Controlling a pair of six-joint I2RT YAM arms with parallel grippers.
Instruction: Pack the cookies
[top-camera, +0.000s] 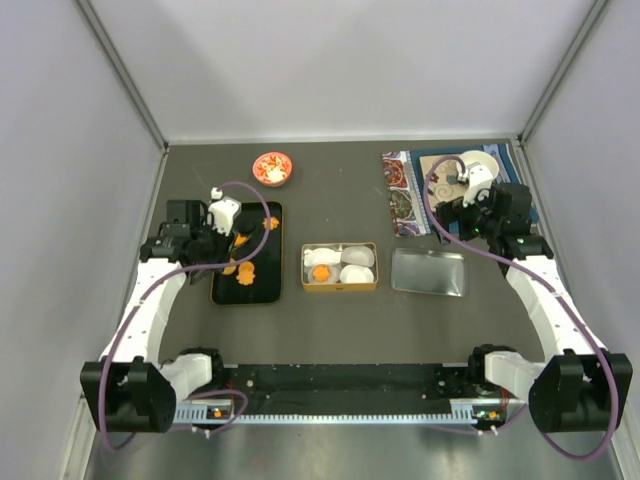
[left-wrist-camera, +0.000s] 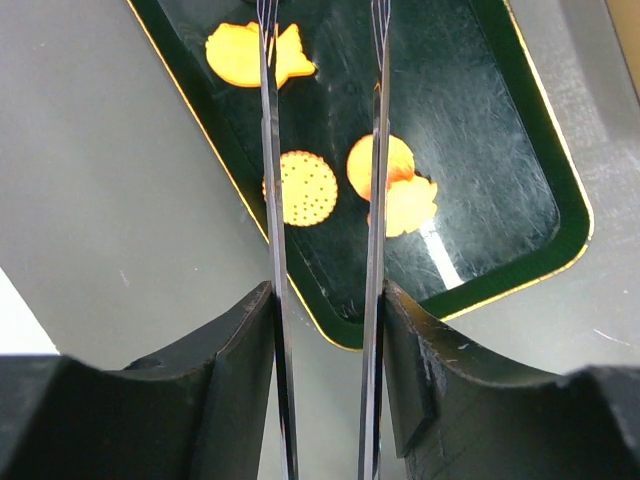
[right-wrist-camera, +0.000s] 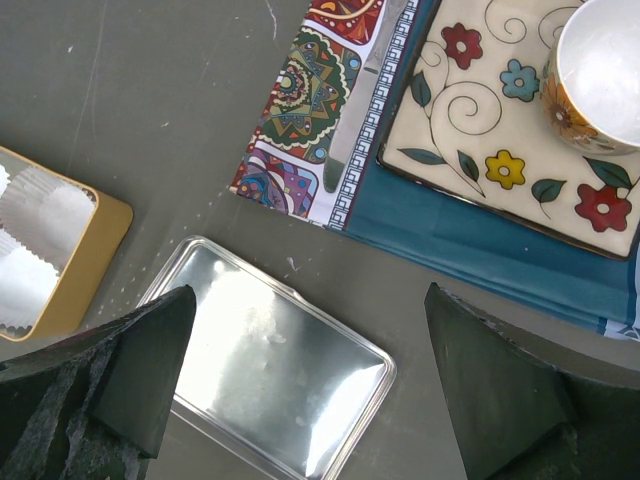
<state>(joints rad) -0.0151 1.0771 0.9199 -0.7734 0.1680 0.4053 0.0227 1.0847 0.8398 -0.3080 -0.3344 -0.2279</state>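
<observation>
Several orange cookies lie on a black tray (top-camera: 262, 285): a scalloped one (left-wrist-camera: 255, 52), a round dotted one (left-wrist-camera: 305, 188), and two overlapping ones (left-wrist-camera: 395, 185). My left gripper (left-wrist-camera: 322, 12) hovers above this tray (left-wrist-camera: 500, 150). It holds metal tongs, whose two thin blades stand apart and straddle the dotted cookie. In the top view the left gripper (top-camera: 240, 238) covers part of the tray's left side. One cookie (top-camera: 322, 271) sits in the gold box (top-camera: 340, 287) among white paper cups. My right gripper (right-wrist-camera: 310, 380) is wide open and empty above the front edge of the patterned cloth.
A small red bowl (top-camera: 272, 167) stands behind the tray. At the back right a patterned cloth (top-camera: 400, 195) carries a floral plate (right-wrist-camera: 470, 120) and a white cup (right-wrist-camera: 605, 70). The silver lid (top-camera: 430, 272) lies right of the gold box.
</observation>
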